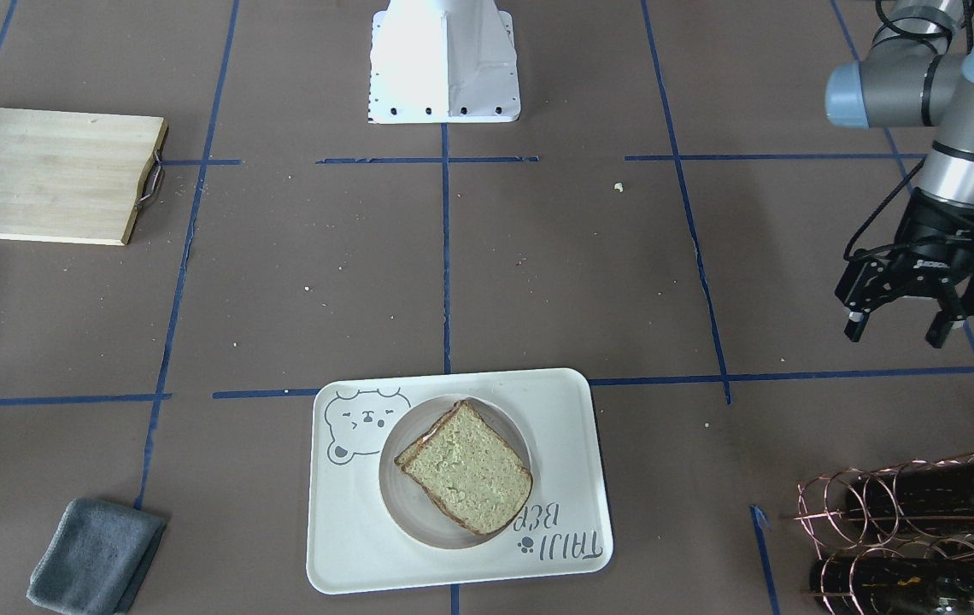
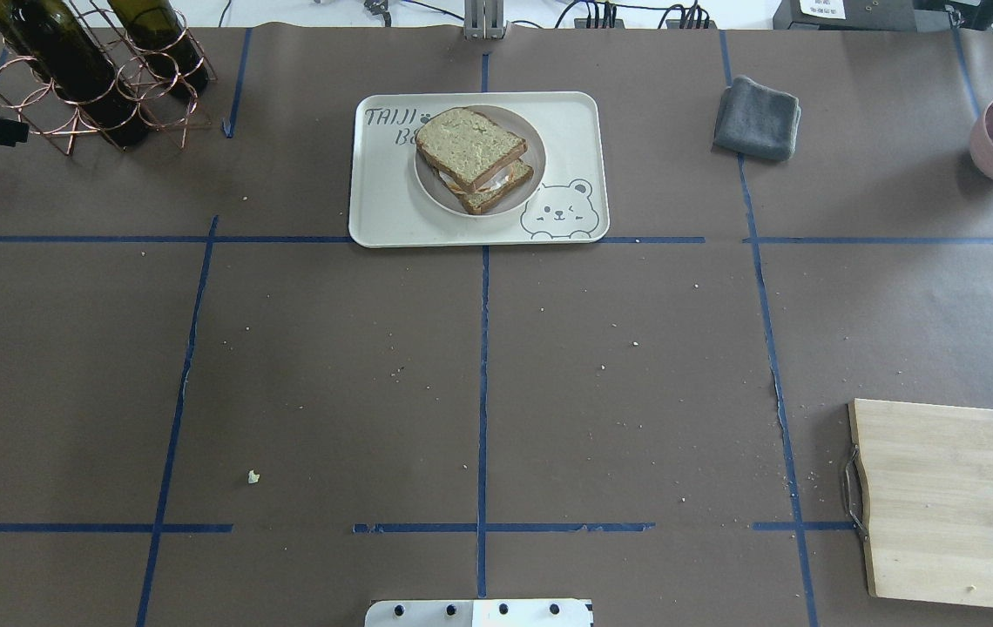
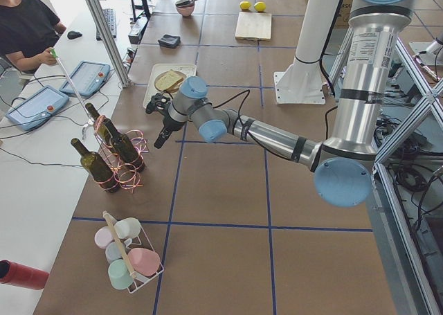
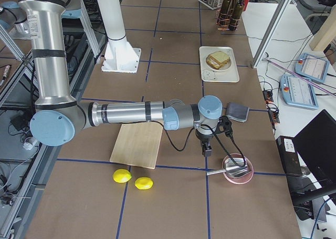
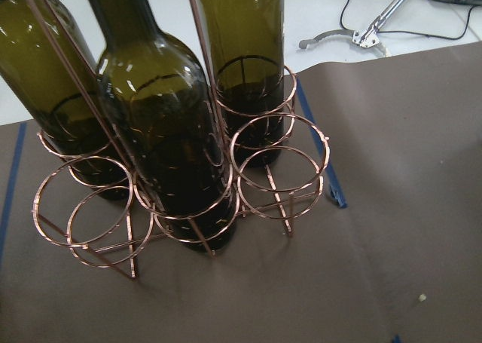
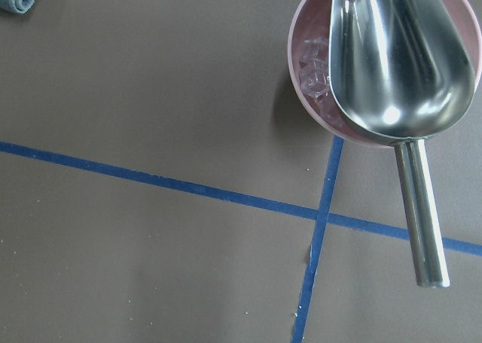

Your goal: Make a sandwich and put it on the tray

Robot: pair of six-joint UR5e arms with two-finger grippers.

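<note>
Jaws on the left gripper [image 1: 897, 331] hung wide and empty (right gripper [image 4: 207, 149]: couldn't tell), and the soft, squashable greenish-tan bread-and-egg sandwich [image 1: 466, 468] sat on a round cream plate [image 1: 410, 512] on the cream-white plastic bear tray [image 1: 350, 547], so I'd pinch its crusts gently.

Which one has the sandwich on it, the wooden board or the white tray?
The white tray with the bear face: the sandwich sits there on a round plate. The wooden board lies far off.
</note>
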